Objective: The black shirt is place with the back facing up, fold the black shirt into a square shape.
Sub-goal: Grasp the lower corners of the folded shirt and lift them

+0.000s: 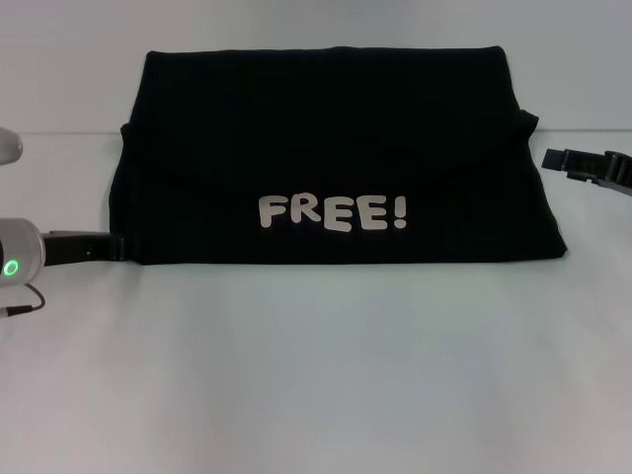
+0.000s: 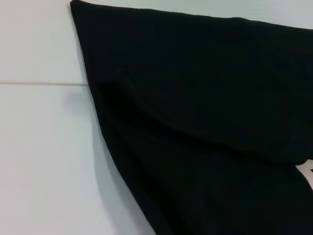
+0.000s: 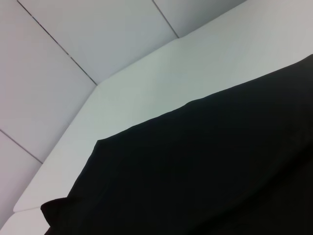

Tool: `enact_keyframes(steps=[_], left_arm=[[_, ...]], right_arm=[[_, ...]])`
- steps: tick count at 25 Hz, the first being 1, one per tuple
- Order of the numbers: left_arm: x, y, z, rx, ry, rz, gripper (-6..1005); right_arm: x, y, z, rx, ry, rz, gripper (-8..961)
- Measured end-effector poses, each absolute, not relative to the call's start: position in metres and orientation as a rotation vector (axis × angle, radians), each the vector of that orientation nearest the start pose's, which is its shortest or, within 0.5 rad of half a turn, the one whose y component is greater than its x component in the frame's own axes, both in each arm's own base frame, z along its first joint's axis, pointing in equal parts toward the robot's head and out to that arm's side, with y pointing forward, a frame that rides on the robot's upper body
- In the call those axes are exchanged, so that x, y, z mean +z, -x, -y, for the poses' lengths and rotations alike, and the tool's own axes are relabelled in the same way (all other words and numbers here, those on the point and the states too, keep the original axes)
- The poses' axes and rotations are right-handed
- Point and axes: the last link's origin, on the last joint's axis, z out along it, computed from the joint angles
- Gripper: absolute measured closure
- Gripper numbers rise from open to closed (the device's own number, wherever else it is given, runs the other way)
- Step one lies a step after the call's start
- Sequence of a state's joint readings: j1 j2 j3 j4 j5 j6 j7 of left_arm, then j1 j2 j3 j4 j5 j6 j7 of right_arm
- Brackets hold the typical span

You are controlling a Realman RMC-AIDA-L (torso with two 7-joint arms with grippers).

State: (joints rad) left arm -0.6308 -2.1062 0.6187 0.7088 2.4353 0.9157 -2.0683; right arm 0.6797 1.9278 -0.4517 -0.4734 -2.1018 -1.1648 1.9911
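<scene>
The black shirt (image 1: 326, 148) lies folded into a wide band across the white table (image 1: 316, 375), with whitish "FREE!" lettering (image 1: 332, 212) facing up near its front edge. My left gripper (image 1: 117, 247) is low at the shirt's front left corner, its tip right at the cloth edge. My right gripper (image 1: 553, 161) hangs just off the shirt's right side, open and holding nothing, near a small sleeve bulge. The left wrist view shows the shirt's (image 2: 205, 122) left edge with a soft crease. Only black cloth (image 3: 205, 176), table and the pale wall appear in the right wrist view.
The table's far edge (image 1: 59, 132) runs behind the shirt, with a pale panelled wall (image 3: 73, 49) beyond it. Bare table surface stretches in front of the shirt.
</scene>
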Motion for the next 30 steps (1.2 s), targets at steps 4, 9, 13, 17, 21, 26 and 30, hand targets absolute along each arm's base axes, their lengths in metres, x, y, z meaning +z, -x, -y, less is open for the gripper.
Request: enact_keyframes(steps=[4,9,13,17,21,26,30], left_arm=[[0.020,0.319,-0.403,-0.181,2.058,1.248,842],[0.024,0.317,-0.405,-0.165,2.060,1.229,996],[0.028,0.316,-0.406,-0.145,2.071,1.214,996],[0.029,0.316,-0.407,-0.132,2.082,1.208,996],[0.029,0.315,-0.407,-0.130,2.085,1.205,996],[0.029,0.315,-0.407,-0.129,2.084,1.202,996],[0.029,0.315,-0.407,-0.129,2.083,1.200,996]], right_arm=[[0.064,-0.304,-0.410,0.695,2.062,-1.433,328],[0.063,-0.310,-0.409,0.610,2.076,-1.439,329],[0.063,-0.318,-0.410,0.493,2.058,-1.464,329],[0.059,-0.320,-0.412,0.426,2.055,-1.464,328],[0.049,-0.320,-0.414,0.392,2.045,-1.463,340],[0.031,-0.317,-0.417,0.383,2.015,-1.449,401],[0.019,-0.315,-0.417,0.360,2.017,-1.449,404]])
